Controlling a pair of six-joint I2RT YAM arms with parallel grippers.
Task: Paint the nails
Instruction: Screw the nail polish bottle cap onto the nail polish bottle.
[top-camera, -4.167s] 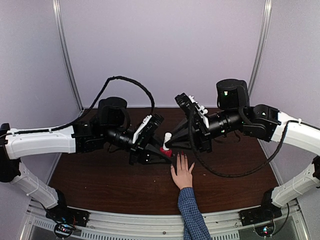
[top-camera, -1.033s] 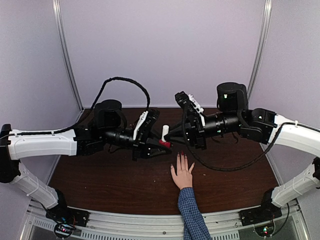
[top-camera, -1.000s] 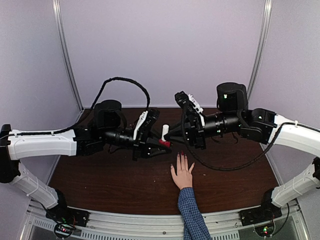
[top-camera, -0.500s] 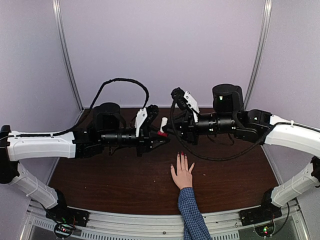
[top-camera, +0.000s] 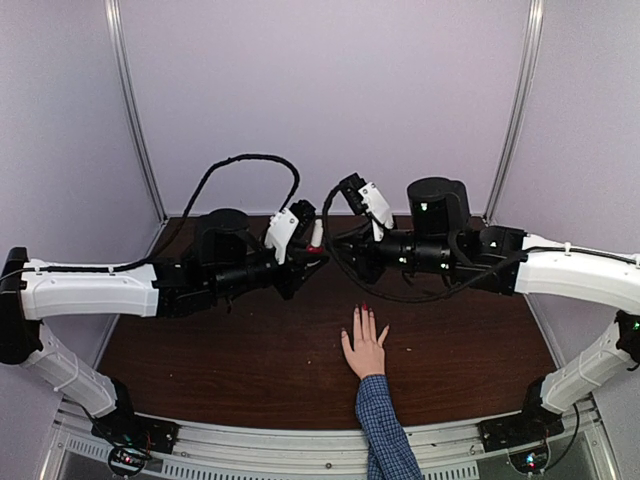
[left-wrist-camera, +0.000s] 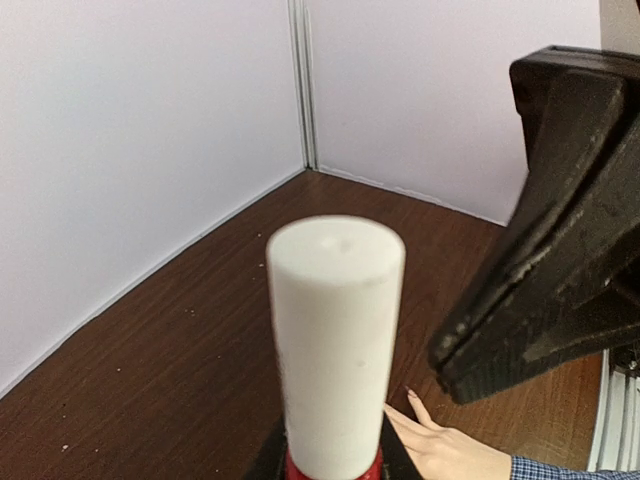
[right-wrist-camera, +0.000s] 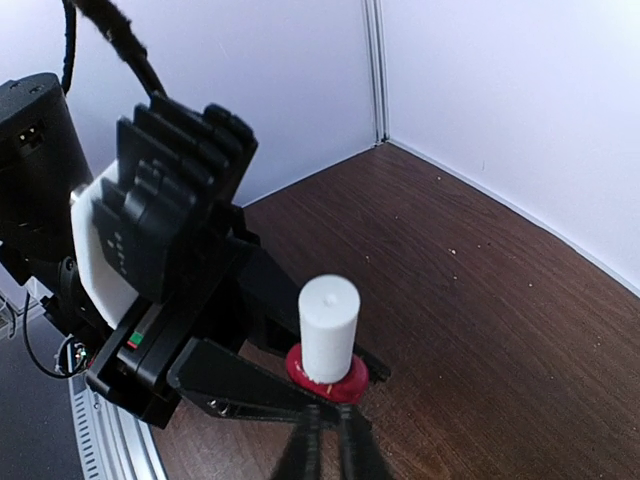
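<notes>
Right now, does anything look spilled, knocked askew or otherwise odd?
Nothing spilled or damaged. The polish bottle is capped, held off the table by the left gripper; the hand lies flat on the table.

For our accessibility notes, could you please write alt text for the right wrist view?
The left gripper holds a small red bottle with a white cap above a brown table. The right gripper, slightly open, points at it from below.
</notes>
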